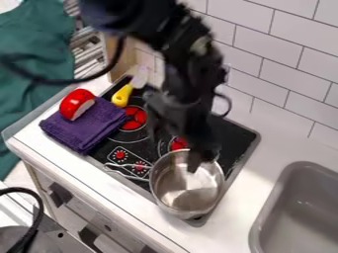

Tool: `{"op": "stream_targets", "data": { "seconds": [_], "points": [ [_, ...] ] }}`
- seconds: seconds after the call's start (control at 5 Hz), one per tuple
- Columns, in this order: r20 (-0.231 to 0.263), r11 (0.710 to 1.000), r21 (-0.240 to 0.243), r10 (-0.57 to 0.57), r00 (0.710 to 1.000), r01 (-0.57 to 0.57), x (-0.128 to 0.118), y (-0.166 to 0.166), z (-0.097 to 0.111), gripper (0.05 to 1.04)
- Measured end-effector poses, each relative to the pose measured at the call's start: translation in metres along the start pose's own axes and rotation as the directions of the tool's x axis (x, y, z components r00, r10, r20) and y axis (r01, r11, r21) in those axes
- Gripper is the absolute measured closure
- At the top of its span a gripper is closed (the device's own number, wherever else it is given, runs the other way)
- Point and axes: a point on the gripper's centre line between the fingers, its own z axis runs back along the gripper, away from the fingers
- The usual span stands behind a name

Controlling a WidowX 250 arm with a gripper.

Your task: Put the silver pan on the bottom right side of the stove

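So the pan (178,182) is sitting on the stove's (232,134) lower right corner, handle pointing left. Claw (200,163) is hanging at the far rim, can't tell if it's gripping.

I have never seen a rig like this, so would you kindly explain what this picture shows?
A fixed camera looks down at a slant on a toy kitchen. One black robot arm comes in from the top; its gripper is at the rim of the silver pan, though I can't tell whether it grips it. The pan is at the lower right of the black stove. To the left, a purple cloth bears a red object. A gray sink is at the right.
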Motion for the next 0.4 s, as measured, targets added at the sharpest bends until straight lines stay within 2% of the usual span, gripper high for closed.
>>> {"op": "stream_targets", "data": {
  "seconds": [0.2, 0.4],
  "points": [
    [-0.052, 0.999, 0.030, 0.017, 0.999, -0.016, 0.0125, 0.0013, 0.0014, 0.073],
    [-0.057, 1.000, 0.018, 0.017, 0.998, -0.016, 0.0157, -0.0010, 0.0000, 0.073]
  ]
}}
